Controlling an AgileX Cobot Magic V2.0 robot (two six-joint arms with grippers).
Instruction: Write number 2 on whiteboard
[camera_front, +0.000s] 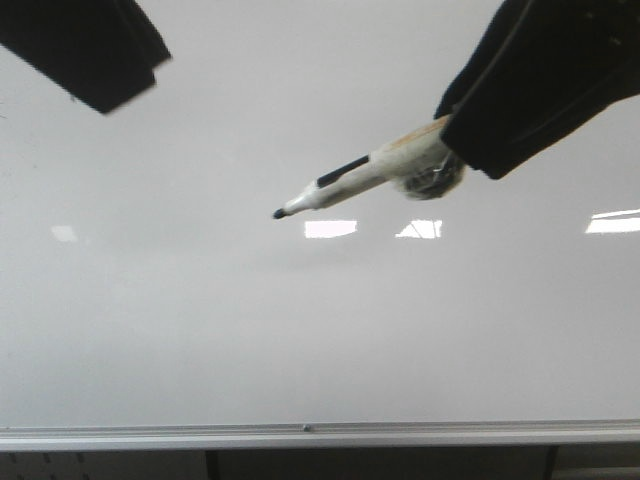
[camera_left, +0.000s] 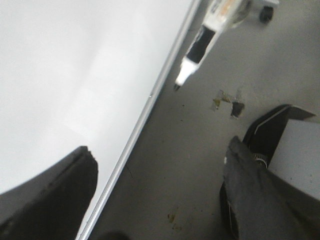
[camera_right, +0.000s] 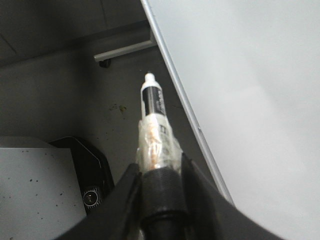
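Front view: my right pincer (camera_front: 455, 150) clamps a marker (camera_front: 340, 182), its tip poised before the whiteboard (camera_front: 200, 320), which is blank, with no 2 yet. My left pincer (camera_left: 160, 190) gapes empty beside the board.

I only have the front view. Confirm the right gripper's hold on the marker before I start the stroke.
Observer: In the right wrist view, the right gripper is shut on the marker, with its fingers around the taped barrel.
Operator: Report the gap between tip and board.
Observer: In the left wrist view, the tip shows against the floor beyond the whiteboard rail. It looks clear of the surface.
Operator: Now give me the left gripper.
Observer: The left gripper is open, with nothing between its fingers.
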